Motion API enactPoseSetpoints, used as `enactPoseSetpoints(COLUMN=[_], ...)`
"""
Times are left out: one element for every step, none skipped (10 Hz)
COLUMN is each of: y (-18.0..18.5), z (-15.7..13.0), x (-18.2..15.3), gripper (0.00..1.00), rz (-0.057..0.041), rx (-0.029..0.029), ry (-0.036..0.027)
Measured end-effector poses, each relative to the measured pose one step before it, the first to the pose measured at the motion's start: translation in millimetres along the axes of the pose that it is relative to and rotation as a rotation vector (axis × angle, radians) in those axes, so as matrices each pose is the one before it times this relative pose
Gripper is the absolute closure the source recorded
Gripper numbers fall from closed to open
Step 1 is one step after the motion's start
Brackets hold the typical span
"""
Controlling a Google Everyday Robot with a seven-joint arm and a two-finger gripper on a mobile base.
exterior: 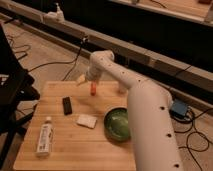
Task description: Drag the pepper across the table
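Note:
The pepper [93, 89] is a small orange-red item standing near the far edge of the light wooden table [75, 150], a little left of its middle. My gripper [86, 80] is at the end of the white arm, right above but still a little way off the pepper's top. The arm [145, 115] reaches in from the lower right across the table's right side.
A black rectangular block [67, 105] lies left of the pepper. A white sponge-like pad [86, 120] and a green bowl [117, 124] lie nearer the front. A white bottle [45, 138] lies at the front left. Cables run over the floor behind.

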Motion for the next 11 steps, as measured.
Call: enactPoseSetpoints(y=[-6.82,-9.20,-11.48,-9.98,-7.15,-4.27,-2.14,0.14,1.52,-0.97,-2.25], z=[8.02,7.68,6.69,6.14,5.03,5.90,4.37,6.71,5.84,4.45,4.81], x=[-1.30,-0.65,-0.24,-1.44,-1.71,-0.99,-0.24,0.86,0.68,0.39,1.16], gripper=[0.20,0.20,0.20,0.20,0.20,0.20,0.22,0.31,0.42,0.52,0.64], rz=[-0.00088,0.00467,0.00849,0.00826,0.01188,0.01304,0.01024,0.01158,0.00899,0.01026,0.00906], rx=[0.01251,0.01665,0.02203,0.02129,0.01376,0.00614,-0.00049,-0.00786,-0.01109,-0.01090,-0.00711], ry=[0.00692,0.00967,0.00878,0.00659,0.00476,0.00670,0.00490,0.00820,0.00505,0.00176,0.00601])
